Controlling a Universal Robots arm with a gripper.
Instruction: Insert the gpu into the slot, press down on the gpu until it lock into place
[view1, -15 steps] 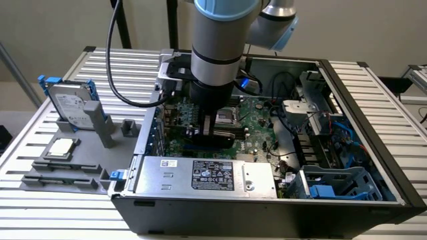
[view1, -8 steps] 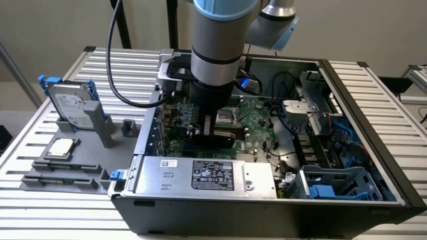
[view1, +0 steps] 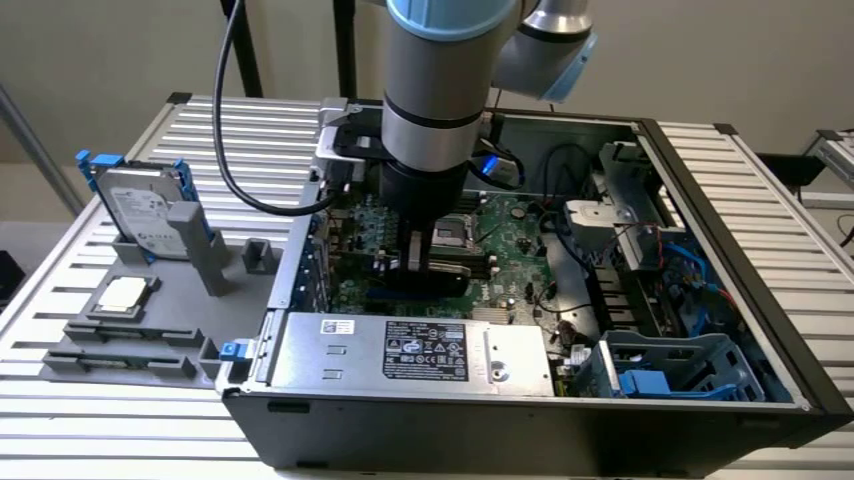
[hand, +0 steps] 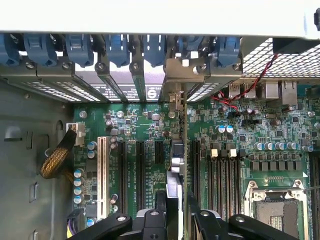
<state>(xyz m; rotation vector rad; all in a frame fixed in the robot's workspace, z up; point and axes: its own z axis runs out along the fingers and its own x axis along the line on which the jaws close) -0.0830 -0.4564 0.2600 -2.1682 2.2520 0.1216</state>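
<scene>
The gpu (hand: 176, 165), a thin dark card with a black shroud, stands edge-on and upright on the green motherboard (view1: 514, 260), in the middle of the exterior view, its silver metal bracket (hand: 175, 75) up against the case's rear wall among a row of blue plastic clips (hand: 117, 47). The black two-fingered hand (hand: 175, 212) is clenched on the card, one finger on each face. In the exterior view a blue strip of the card shows just under the hand (view1: 418, 262). In the wrist view a white plastic connector (hand: 102, 175) lies well apart from the card on one side, and the square silver CPU socket (hand: 272, 210) on the other. The big silver box with a label (view1: 414, 350) sits lower centre in the exterior view, inside the open black computer case (view1: 534, 430). At left, on the slatted metal desk (view1: 94, 420), a silver hard drive in a blue frame (view1: 140, 210) stands in a grey holder
</scene>
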